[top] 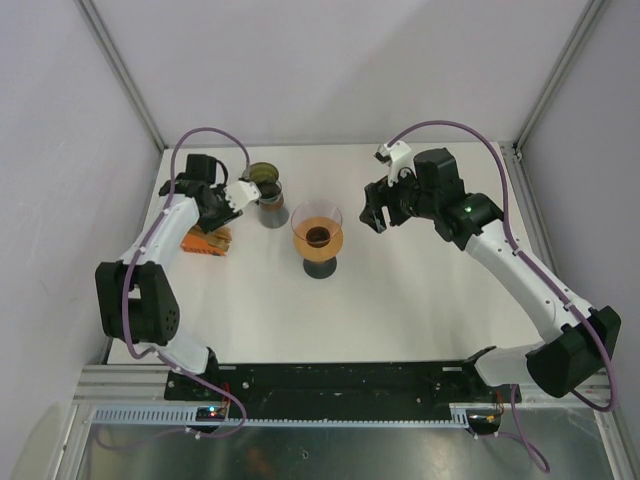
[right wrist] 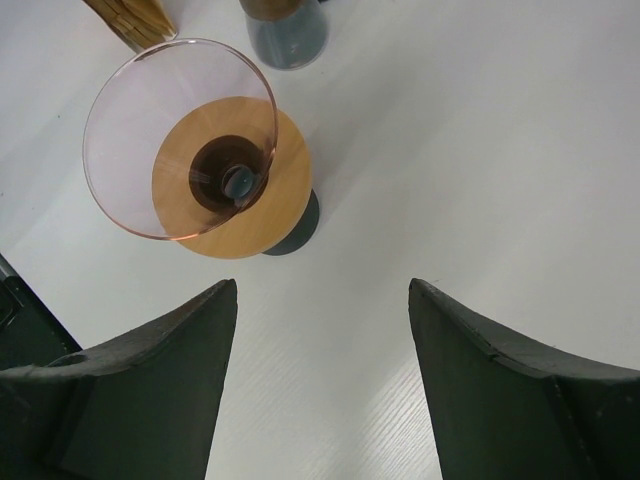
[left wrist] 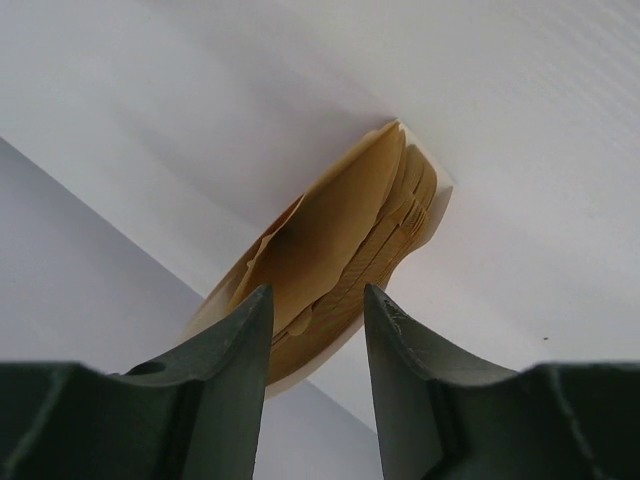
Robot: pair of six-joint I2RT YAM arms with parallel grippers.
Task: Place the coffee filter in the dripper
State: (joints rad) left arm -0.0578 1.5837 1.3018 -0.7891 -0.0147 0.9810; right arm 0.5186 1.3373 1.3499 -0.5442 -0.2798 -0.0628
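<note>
Premises assessed as a robotics laboratory test cell. A white table [top: 400,310] is enclosed from 9 through 12 to 3 o'clock by plain panels [top: 330,60] set in aluminium framing [top: 122,70]. The left arm [top: 135,300] and right arm [top: 520,275] are bolted to a black rail [top: 330,378] at 6 o'clock, beside a slotted cable duct [top: 300,413].

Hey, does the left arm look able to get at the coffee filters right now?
Probably yes: the left gripper is right at the stack of coffee filters, its jaws apart and seemingly either side of the near edge, with nothing else between.
</note>
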